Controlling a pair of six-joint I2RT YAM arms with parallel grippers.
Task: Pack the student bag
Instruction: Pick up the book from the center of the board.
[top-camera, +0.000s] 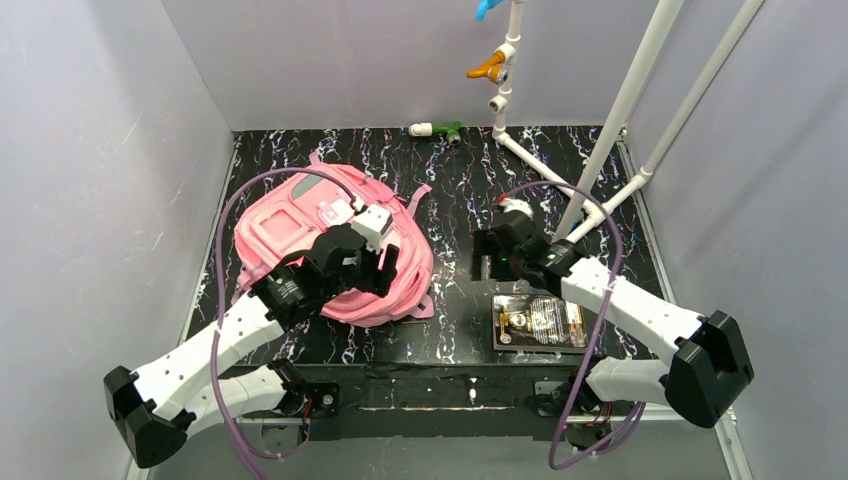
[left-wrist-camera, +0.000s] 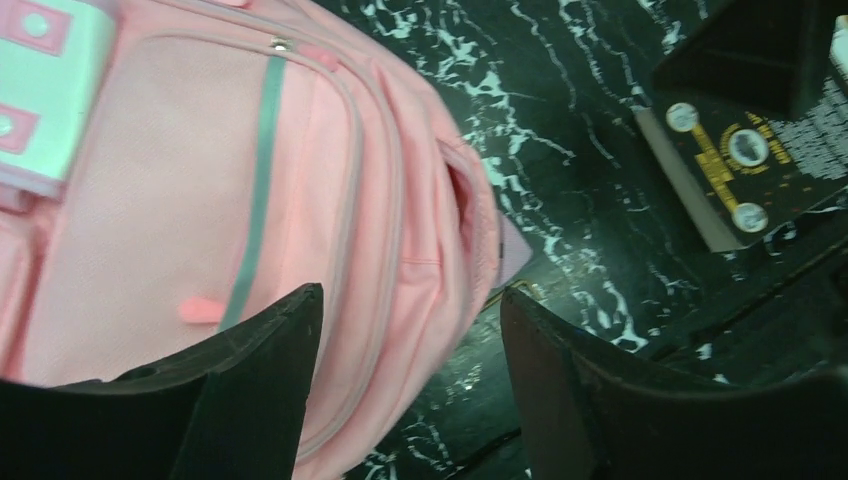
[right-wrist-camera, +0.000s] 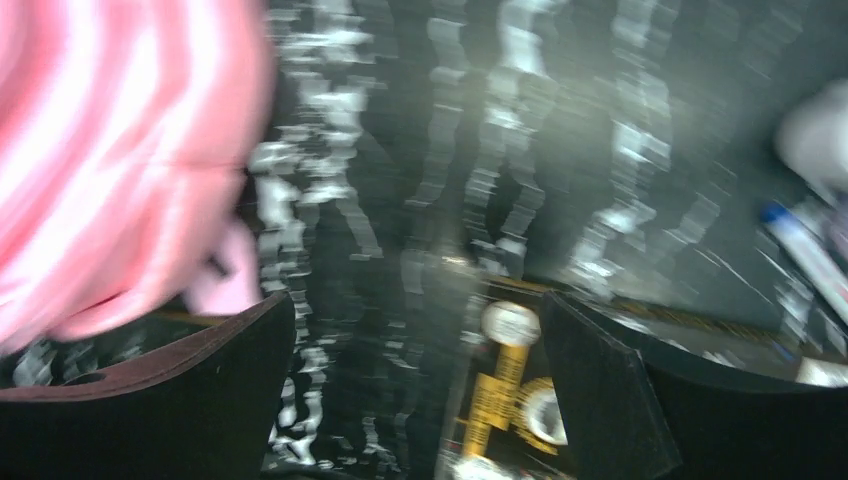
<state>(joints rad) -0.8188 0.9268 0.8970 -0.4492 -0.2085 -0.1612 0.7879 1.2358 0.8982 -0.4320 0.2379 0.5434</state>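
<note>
The student bag (top-camera: 300, 225), bright pink with a grey stripe and a white patch, lies flat on the left half of the black marbled table (top-camera: 450, 185). My left gripper (top-camera: 385, 270) hovers over the bag's right edge. In the left wrist view this gripper (left-wrist-camera: 410, 300) is open, with the bag's side (left-wrist-camera: 180, 200) below the gap and nothing pinched. My right gripper (top-camera: 490, 255) stands open mid-table, to the right of the bag. The right wrist view is blurred; there the gripper (right-wrist-camera: 415, 310) holds nothing, with the bag (right-wrist-camera: 110, 150) at the left.
A black packet with gold labels (top-camera: 540, 322) lies at front right, seen also as the packet (left-wrist-camera: 745, 165) and the packet (right-wrist-camera: 505, 395) under the right fingers. A white pipe frame (top-camera: 600, 150) stands at back right, with a green-and-white fitting (top-camera: 437, 129) by the back wall.
</note>
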